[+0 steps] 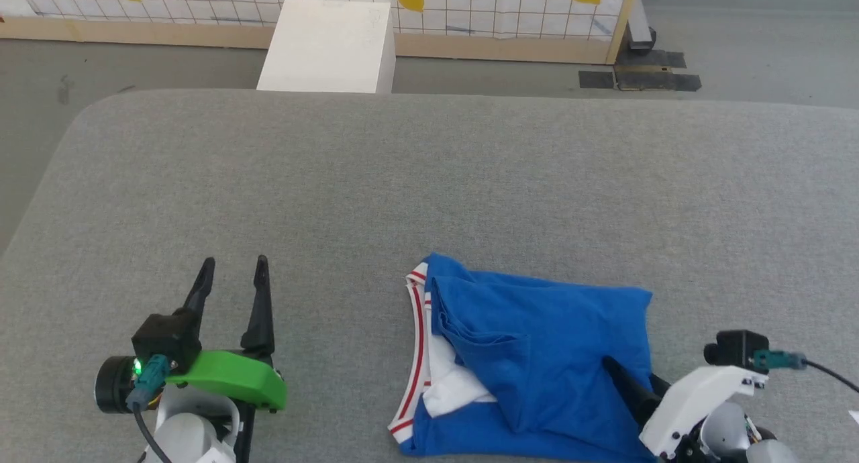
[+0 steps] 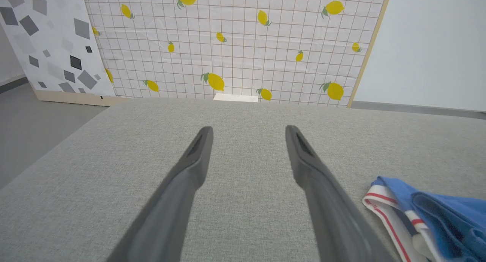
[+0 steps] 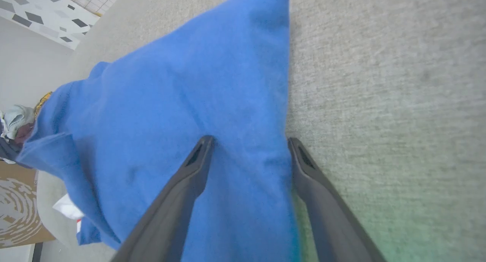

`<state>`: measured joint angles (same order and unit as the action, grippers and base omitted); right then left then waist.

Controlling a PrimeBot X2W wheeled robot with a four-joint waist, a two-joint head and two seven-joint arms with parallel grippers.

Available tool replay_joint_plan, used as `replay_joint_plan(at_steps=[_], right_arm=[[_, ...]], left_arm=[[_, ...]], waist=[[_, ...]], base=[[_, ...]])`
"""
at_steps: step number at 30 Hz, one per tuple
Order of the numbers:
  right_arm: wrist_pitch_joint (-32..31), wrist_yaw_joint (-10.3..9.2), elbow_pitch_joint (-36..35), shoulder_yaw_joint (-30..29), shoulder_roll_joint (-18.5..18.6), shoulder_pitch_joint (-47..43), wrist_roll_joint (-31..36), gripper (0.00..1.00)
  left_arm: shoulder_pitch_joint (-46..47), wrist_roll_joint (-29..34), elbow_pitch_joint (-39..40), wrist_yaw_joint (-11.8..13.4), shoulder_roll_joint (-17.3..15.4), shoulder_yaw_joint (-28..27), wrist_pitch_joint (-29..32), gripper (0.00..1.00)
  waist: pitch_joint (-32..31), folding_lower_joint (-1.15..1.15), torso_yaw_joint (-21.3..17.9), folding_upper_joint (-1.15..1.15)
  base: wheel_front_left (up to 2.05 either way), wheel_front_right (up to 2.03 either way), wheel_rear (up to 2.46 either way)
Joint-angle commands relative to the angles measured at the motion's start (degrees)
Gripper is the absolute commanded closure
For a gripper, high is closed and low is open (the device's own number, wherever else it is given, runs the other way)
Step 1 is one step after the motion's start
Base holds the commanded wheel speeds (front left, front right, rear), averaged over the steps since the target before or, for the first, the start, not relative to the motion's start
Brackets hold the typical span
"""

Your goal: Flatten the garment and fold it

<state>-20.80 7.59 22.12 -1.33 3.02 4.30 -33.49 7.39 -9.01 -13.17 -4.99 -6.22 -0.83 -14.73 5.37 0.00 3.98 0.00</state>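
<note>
Right gripper (image 3: 248, 142), jaws wide, is straddling the garment's (image 1: 537, 342) edge at the worktop's (image 1: 429, 181) near edge. It's needing a low, single-layer pinch, with the left gripper (image 1: 231, 270) hanging wide too.

A: First entry?
B: Surface (image 1: 429, 181), grey woven fabric, rounded corners.
A: Beyond its far edge?
B: White box (image 1: 329, 47) on grey floor (image 1: 134, 67). Behind it, a grid-lined panel (image 2: 235, 45) printed with lemons, wooden frame. Beside that, a white panel (image 2: 49, 45) flecked grey and black.
A: Anything else on the floor?
B: Dark mats (image 1: 641, 79), far right.
</note>
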Motion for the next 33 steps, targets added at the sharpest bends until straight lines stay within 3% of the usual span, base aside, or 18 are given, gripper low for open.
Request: replay_joint_plan(at_steps=[1, 2, 3, 4, 5, 10, 18, 21, 26, 33], right_arm=[[-1.6, -0.10, 1.8, 0.6, -0.1, 0.4, 0.1, 0.00], [-2.2, -0.10, 2.4, 0.6, -0.1, 0.6, 0.2, 0.26], [-2.8, -0.10, 2.9, 0.6, -0.1, 0.8, 0.3, 0.58], [-3.2, -0.10, 3.1, 0.7, -0.1, 0.9, 0.5, 0.71], [-3.4, -0.10, 3.1, 0.6, -0.1, 1.0, 0.8, 1.00], [-2.6, -0.10, -0.4, 0.2, -0.1, 2.0, 6.6, 1.00], [-9.5, -0.10, -13.9, 6.3, 0.5, 8.6, 29.8, 1.00], [-11.7, -0.10, -16.5, 11.0, 4.2, 12.7, 33.7, 1.00], [-13.4, -0.10, -16.5, 16.3, 13.4, 20.1, 34.6, 1.00], [-11.7, -0.10, -10.5, 17.5, 22.3, 28.8, 34.3, 1.00]], left_arm=[[-0.2, 0.3, -0.2, -0.1, 0.3, 0.2, -0.3, 0.00], [-0.2, 0.3, -0.3, -0.1, 0.3, 0.2, -0.3, 0.00], [-0.2, 0.3, -0.3, -0.2, 0.3, 0.1, -0.3, 0.00], [-0.2, 0.2, -0.4, -0.2, 0.3, 0.1, -0.3, 0.00], [-0.2, 0.2, -0.4, -0.2, 0.3, 0.1, -0.3, 0.00], [-0.6, 0.1, -0.1, 0.0, 0.3, -0.6, -0.3, 0.00], [-0.9, -0.1, 1.5, 0.8, 0.0, -2.3, -0.3, 0.00], [-0.9, -0.1, 2.5, 1.1, -0.2, -2.8, -0.3, 0.00], [-0.2, 0.5, 5.1, 1.8, 0.1, -2.6, -0.3, 0.00], [2.1, 1.3, 7.9, 2.1, -0.8, -2.1, -0.2, 0.00]], waist=[[-0.1, 0.00, 0.2, 0.00], [-0.1, 0.00, 0.3, 0.00], [-0.2, 0.00, 0.3, 0.00], [-0.3, 0.00, 0.4, 0.00], [-0.3, 0.00, 0.4, 0.00], [-0.3, 0.00, -0.6, 0.00], [1.4, 0.00, -5.9, 0.00], [2.3, 0.00, -8.9, 0.00], [5.0, 0.00, -14.0, 0.00], [10.0, 0.00, -20.2, 0.00]], base=[[0.00, 0.00, 0.00], [0.00, 0.00, 0.00], [0.00, 0.00, 0.00], [0.00, 0.00, 0.00], [0.00, 0.00, 0.00], [0.00, 0.00, 0.00], [0.00, 0.00, 0.00], [0.00, 0.00, 0.00], [0.00, 0.00, 0.00], [0.00, 0.00, 0.00]])
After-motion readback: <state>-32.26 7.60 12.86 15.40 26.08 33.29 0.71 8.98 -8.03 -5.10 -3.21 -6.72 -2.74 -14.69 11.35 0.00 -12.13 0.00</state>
